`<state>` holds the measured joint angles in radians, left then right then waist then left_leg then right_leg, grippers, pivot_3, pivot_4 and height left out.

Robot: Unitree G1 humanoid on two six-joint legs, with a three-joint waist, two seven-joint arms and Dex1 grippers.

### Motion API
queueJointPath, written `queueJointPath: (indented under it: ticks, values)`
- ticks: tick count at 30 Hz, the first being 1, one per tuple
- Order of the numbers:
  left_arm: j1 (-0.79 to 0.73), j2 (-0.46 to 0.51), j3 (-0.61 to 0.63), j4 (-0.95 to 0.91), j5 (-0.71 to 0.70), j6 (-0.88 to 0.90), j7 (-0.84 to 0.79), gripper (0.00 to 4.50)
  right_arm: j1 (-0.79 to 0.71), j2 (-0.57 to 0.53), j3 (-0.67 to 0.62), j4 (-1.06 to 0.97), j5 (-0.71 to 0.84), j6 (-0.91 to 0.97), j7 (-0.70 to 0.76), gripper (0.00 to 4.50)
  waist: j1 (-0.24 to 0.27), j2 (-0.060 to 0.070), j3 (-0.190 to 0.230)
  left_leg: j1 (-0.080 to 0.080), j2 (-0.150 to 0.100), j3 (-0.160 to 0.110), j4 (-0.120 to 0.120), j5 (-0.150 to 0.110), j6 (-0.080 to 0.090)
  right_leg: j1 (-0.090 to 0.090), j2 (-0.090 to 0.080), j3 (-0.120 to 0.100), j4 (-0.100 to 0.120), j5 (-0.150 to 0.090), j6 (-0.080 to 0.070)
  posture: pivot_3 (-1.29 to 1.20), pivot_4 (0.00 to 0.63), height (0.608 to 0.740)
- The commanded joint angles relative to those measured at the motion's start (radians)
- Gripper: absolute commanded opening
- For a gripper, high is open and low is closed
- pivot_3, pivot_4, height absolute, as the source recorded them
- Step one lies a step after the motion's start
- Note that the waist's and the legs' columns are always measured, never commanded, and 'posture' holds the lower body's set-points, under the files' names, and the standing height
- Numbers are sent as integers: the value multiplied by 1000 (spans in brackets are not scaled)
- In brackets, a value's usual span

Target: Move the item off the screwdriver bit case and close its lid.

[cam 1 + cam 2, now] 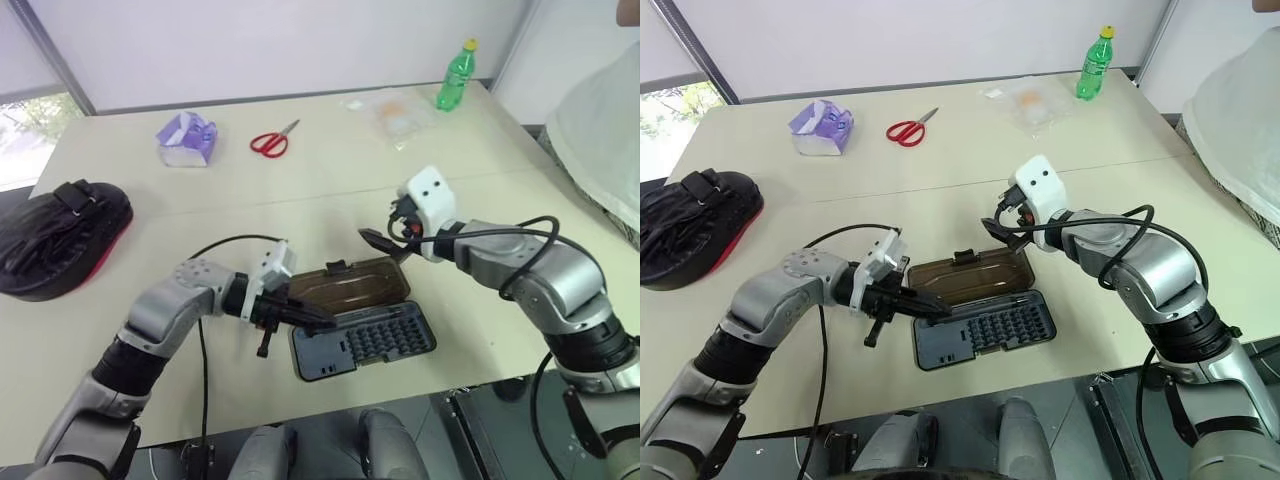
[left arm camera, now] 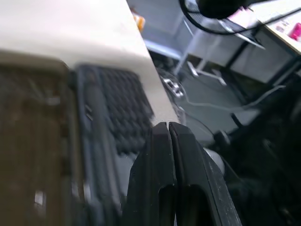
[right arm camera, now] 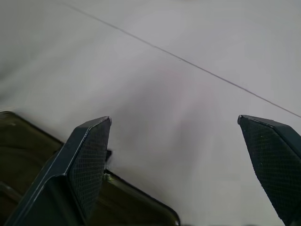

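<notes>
Beige table [image 1: 330, 190] before white wall [image 1: 280, 40]

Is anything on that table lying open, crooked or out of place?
The screwdriver bit case lies open, its brown lid flat on the table beside the tray of bits. The black mitt overhangs the table's far left edge.

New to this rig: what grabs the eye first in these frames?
The flat rectangular bit case, its dark grey tray of small bits lying open beside its smoky-brown translucent lid, sits at the near table edge between both arms. The left gripper, fingers shut, hangs over the case's left end; the right gripper, wide open, hovers by the lid's far right corner. The big black padded oval focus mitt lies far left, well clear of the case.
</notes>
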<state>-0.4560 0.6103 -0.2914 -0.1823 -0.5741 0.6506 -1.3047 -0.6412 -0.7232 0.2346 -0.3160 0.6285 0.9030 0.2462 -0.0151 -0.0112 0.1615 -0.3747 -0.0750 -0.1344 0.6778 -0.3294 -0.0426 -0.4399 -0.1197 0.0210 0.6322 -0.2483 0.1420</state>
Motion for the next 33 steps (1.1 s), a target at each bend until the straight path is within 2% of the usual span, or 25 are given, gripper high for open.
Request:
queueJointPath:
  ticks: [1, 6, 11, 16, 21, 26, 33]
  values:
    - [20, 16, -7, -51, 3, 4, -4, 35, -1, 22, -7, -15, -47, -16, 55, 4500, 2, 0, 0, 0, 0, 0, 0, 0, 0, 0, 0, 0, 0, 0, 0, 0, 150, 740]
    - [97, 29, -21, -73, 42, -23, 39, 35, -12, 49, -1, 24, -116, -16, 117, 4500, 1, 0, 0, 0, 0, 0, 0, 0, 0, 0, 0, 0, 0, 0, 0, 0, 150, 740]
    - [165, 36, -37, -72, 119, -96, 67, 35, -45, 29, 31, 68, -207, -53, 213, 4500, 1, 0, 0, 0, 0, 0, 0, 0, 0, 0, 0, 0, 0, 0, 0, 0, 150, 740]
    - [219, 4, -55, -49, 177, -148, 127, 35, -108, -16, 72, 151, -295, -153, 382, 4500, 3, 1, 0, 0, 0, 0, 0, 0, 0, 0, 0, 0, 0, 0, 0, 0, 150, 740]
    - [238, -25, -64, -4, 214, -184, 159, 35, -163, -59, 141, 239, -366, -283, 619, 4500, 2, 1, 0, 1, 0, 0, 0, 0, 0, 1, 0, 0, 0, 0, 0, 0, 150, 740]
    - [243, -37, -65, 25, 224, -206, 172, 35, -204, -12, 158, 403, -408, -383, 756, 4500, 3, 1, 0, 2, 0, 0, 1, 0, 0, 2, 0, 0, 0, 0, 0, 0, 150, 740]
    - [240, -39, -60, 37, 224, -213, 181, 35, -253, 79, 183, 668, -518, -566, 849, 4500, 1, 1, 0, 2, 0, 0, 1, 0, 0, 3, 0, 0, 0, 0, 0, 0, 150, 740]
